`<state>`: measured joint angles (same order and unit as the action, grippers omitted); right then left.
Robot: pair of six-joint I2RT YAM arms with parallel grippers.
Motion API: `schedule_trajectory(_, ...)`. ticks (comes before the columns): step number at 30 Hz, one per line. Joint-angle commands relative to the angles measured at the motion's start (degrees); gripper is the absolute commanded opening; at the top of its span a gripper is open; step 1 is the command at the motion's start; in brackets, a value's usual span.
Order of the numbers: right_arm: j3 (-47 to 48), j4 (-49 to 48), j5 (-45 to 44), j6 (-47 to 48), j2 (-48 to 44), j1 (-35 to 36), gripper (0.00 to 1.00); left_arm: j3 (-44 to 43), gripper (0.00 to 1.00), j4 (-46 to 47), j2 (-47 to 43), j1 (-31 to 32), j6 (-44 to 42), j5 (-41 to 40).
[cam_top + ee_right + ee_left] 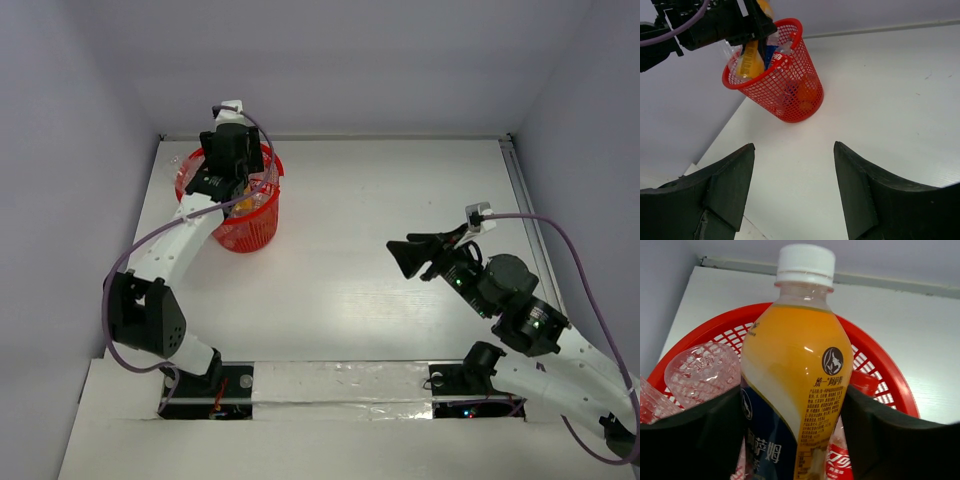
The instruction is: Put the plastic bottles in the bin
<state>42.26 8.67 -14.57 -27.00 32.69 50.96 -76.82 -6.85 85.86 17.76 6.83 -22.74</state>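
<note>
The left gripper (pixel 230 165) hangs over the bin (pixel 700 332), pointing down into it. The orange bottle (pixel 795 365) sits between its fingers (pixel 695 440), white cap pointing away from the wrist and both pads close against its sides. Whether they pinch it or only flank it, I cannot tell. A clear bottle (pixel 700 370) lies in the bin, left of the fingers. The right gripper (pixel 792 150) is spread wide and empty above the table (pixel 890 100), with the bin well ahead of it.

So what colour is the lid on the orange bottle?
White; the lid shows best in the left wrist view.
</note>
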Motion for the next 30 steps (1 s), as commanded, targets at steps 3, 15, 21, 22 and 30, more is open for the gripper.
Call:
schedule_trajectory(3, -0.1, -2.4, -1.1, 0.7, 0.0, 0.0, 0.70, -0.2, 0.76, -0.5, -1.7, -0.4, -2.6, -2.7)
schedule_trajectory(15, -0.2, -2.8, -3.0, 0.5, 0.5, 0.0, 0.72, -0.8, 0.99, 1.1, -14.2, -0.4, 3.4, 6.9)
schedule_trajectory(21, 0.5, -4.3, -6.8, 0.7, -3.9, 0.0, 0.71, 0.9, 0.99, 1.2, -23.7, -0.4, 7.7, 12.6)
schedule_trajectory(22, 0.5, -5.1, -7.2, 1.0, -5.2, 0.0, 0.68, 2.3, 0.99, 1.4, -25.4, -0.4, 8.3, 13.6)
schedule_trajectory(30, -0.8, -7.6, -12.6, 4.5, -20.0, 0.0, 0.09, 15.1, 0.99, 2.0, -47.8, -0.4, 12.2, 17.0)
